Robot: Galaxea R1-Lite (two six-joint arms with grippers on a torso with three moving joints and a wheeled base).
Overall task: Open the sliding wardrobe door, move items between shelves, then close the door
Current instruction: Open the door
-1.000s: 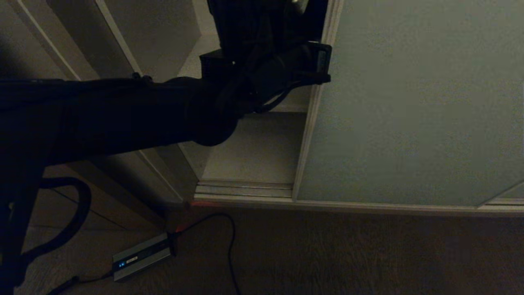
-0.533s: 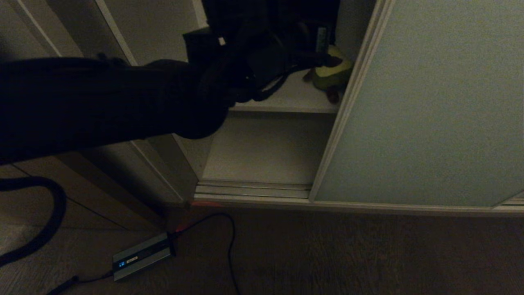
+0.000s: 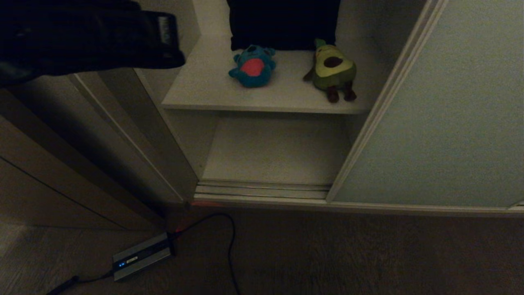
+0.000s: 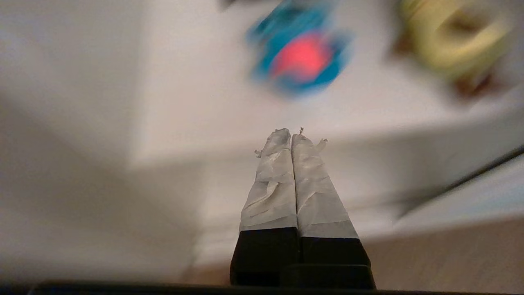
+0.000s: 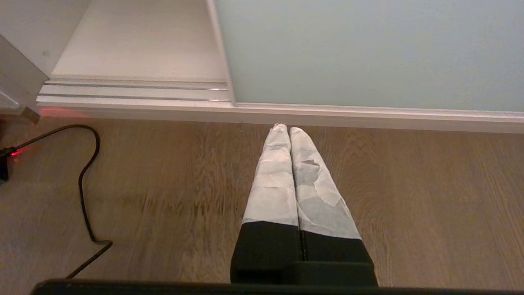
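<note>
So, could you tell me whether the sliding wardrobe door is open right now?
Open: the sliding wardrobe door stands aside, exposing both plush toys on the shelf.

Teal monster [image 4: 301,61] and avocado [image 4: 454,39] are blurred.

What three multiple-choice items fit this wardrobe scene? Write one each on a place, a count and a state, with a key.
1. Where is the avocado plush?
A. floor
B. upper shelf, right of the teal monster plush
C. lower shelf

2. How many plush toys are visible?
A. one
B. two
C. four

3. How is the left gripper?
A. shut, empty
B. open
C. holding a toy

Key: B, both toys lie on that board; B, only those two show; A, its fingers meet in the left wrist view.
</note>
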